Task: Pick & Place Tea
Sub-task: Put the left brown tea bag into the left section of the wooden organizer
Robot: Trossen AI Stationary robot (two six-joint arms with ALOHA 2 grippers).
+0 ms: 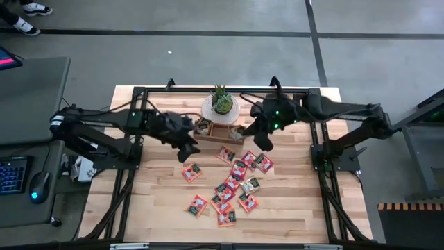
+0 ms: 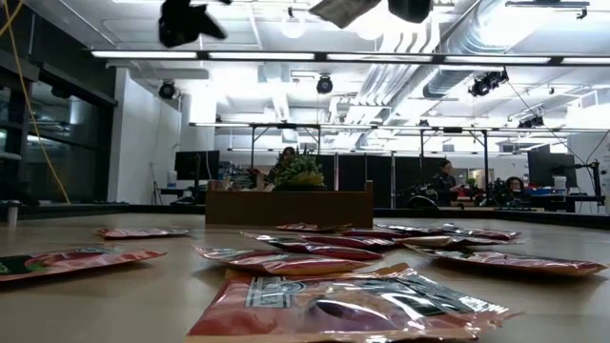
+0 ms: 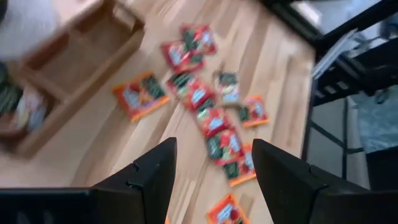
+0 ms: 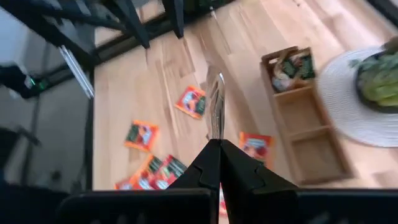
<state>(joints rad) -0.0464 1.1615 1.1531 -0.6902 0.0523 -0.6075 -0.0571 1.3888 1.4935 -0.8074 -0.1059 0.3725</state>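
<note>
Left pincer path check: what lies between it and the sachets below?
Bare tabletop; the left pincer, open, holds nothing, with sachets spread beyond, in the left wrist view.

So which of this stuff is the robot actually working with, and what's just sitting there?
Part of the job:
- tea sachets scattered on the table
- one sachet pinched edge-on in the right claw
- wooden tray, one end compartment already holding sachets
- left claw, open above the table

Just sitting there:
- potted plant on a round white mat
</note>
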